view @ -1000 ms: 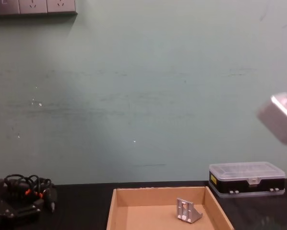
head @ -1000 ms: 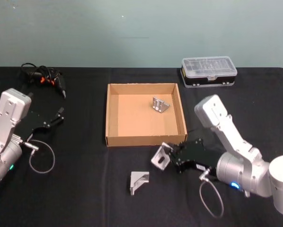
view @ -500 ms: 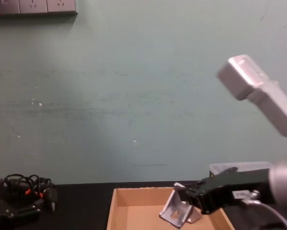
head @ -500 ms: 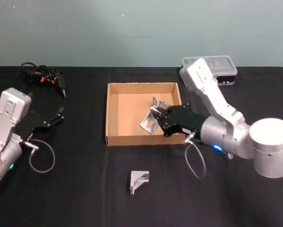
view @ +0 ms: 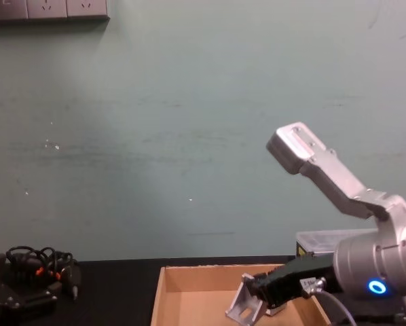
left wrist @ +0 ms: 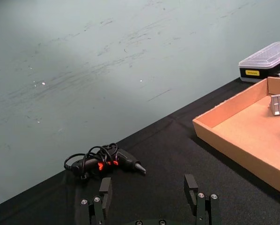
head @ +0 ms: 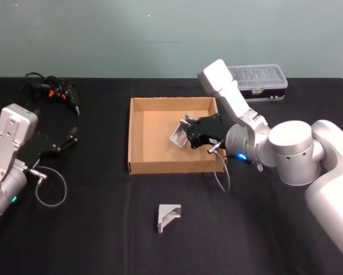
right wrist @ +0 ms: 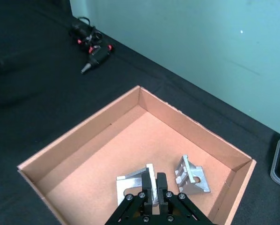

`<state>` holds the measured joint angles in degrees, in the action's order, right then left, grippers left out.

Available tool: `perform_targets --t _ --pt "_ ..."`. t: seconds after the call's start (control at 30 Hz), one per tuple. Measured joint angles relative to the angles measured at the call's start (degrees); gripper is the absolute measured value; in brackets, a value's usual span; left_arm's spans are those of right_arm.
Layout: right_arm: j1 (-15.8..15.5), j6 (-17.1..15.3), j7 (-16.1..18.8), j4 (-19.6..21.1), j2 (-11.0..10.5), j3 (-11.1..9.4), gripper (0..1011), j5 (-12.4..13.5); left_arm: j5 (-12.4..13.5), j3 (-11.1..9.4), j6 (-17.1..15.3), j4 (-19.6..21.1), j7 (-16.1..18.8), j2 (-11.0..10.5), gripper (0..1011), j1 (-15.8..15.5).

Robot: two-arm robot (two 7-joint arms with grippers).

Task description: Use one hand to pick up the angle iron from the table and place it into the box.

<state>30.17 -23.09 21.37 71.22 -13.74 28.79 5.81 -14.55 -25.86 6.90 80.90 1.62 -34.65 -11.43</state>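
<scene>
- A spare bracket [head: 168, 218] lies untouched on the table [head: 91, 240], nearest the robot.
- The left gripper [head: 68, 139] sits parked at the left, jaws spread and empty.
- The right gripper [right wrist: 155, 190] has swung from outside the box [head: 138, 168] to over its floor. Its jaws are clenched on the angle iron [right wrist: 133, 185], so release likely comes next.
- Another bracket [right wrist: 191, 175] rests just beyond.

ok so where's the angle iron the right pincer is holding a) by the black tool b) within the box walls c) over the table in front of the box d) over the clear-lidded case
B: the right pincer is shut on the angle iron inside the walls of the box, beside a second bracket on its floor.
</scene>
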Motion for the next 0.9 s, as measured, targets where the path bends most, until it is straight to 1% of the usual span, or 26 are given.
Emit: perform_targets --t 0.03,0.07,0.13,0.33,0.57,0.67,0.9 --pt "0.6 0.1 0.0 -1.4 0.5 0.1 77 -0.4 0.0 0.0 0.0 0.0 0.0 0.0 1011 0.0" --pt "0.6 0.1 0.0 -1.4 0.5 0.1 77 -0.4 0.0 0.0 0.0 0.0 0.0 0.0 1011 0.0" --pt "1.5 0.4 0.0 -3.5 1.4 0.2 77 -1.0 0.0 0.0 0.0 0.0 0.0 0.0 1011 0.0" --pt "2.4 0.6 -0.1 -6.2 2.5 0.0 77 -2.1 0.0 0.0 0.0 0.0 0.0 0.0 1012 0.0" --pt "3.0 1.1 -0.2 -8.0 3.3 -0.5 77 -3.0 0.0 0.0 0.0 0.0 0.0 0.0 1011 0.0" --pt "3.1 1.4 -0.4 -8.9 3.8 -1.1 77 -3.2 0.0 0.0 0.0 0.0 0.0 0.0 1011 0.0" --pt "3.1 1.4 -0.3 -8.7 3.7 -1.0 77 -3.2 0.0 0.0 0.0 0.0 0.0 0.0 1011 0.0"
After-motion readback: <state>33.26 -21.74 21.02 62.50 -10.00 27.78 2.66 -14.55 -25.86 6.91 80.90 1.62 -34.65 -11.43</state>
